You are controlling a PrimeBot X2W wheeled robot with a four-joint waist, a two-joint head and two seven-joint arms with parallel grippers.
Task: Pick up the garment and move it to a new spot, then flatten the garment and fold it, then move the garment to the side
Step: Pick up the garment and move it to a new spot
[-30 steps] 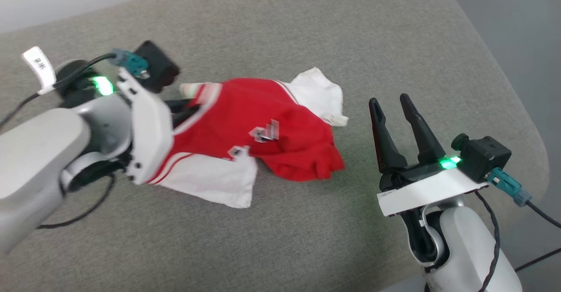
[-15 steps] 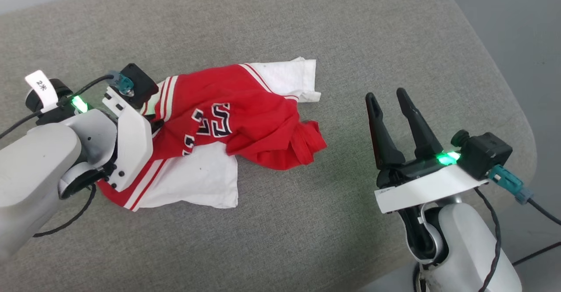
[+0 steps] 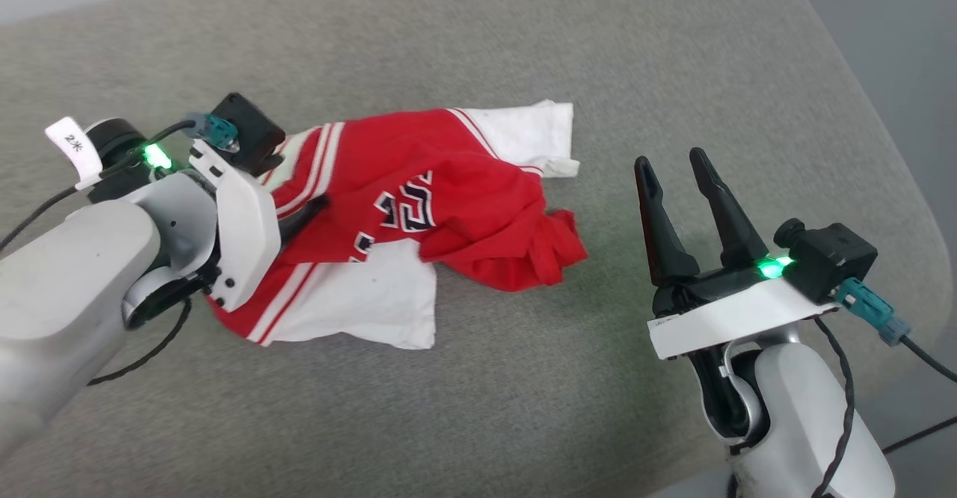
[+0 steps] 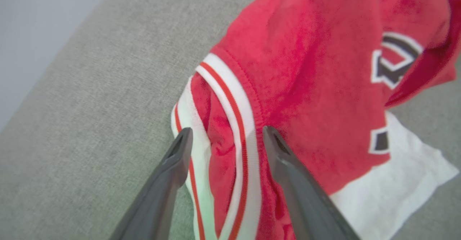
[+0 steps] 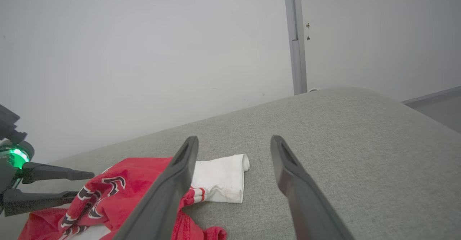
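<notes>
left claw (image 4: pixel 227 131) spread open astride the garment (image 3: pixel 463 176)'s striped trim (image 4: pixel 230 99); right claw (image 3: pixel 671 158) open, well apart from left claw.
garment crumpled on grey cushion (image 3: pixel 523 393) under left claw; soft, light, limp, so likely best pinched at the trim.

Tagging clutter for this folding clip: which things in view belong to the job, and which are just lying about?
Job: garment, crumpled; left tool, open astride its striped trim; right tool, open, apart from it.
Lying about: grey cushion underneath; white wall; cables on the arms.
</notes>
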